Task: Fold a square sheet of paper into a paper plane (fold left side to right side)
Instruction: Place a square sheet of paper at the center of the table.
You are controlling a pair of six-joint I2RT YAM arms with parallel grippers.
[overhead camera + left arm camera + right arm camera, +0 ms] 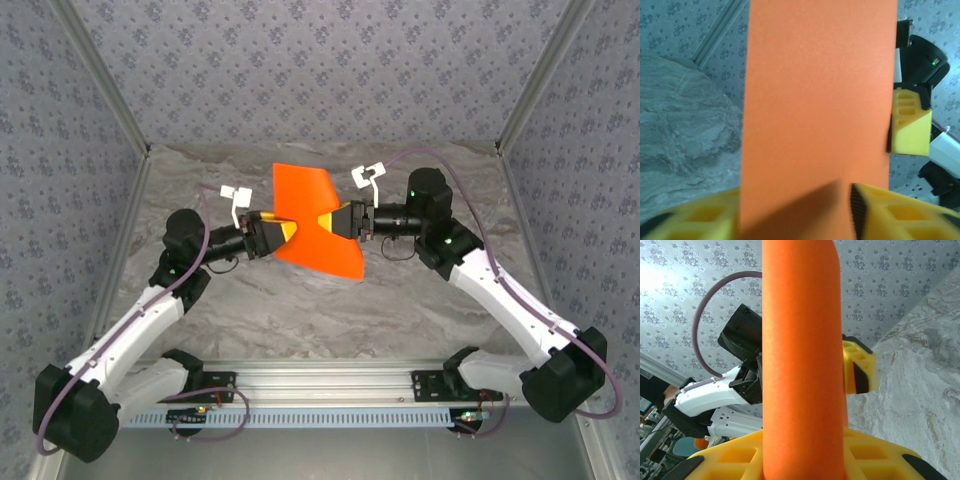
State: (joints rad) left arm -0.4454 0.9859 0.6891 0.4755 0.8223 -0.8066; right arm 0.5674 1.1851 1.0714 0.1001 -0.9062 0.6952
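Where orange sheet point(318, 245) meets left pincer point(275, 229), contact unclear; right pincer point(347, 221) clamps.

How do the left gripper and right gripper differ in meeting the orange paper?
The left gripper meets the square sheet of paper at its left edge, the right gripper at its right edge. The left gripper's camera sees the sheet flat and broad; the right gripper's sees a rounded curl. Both have yellow fingers at the sheet's pinched waist.
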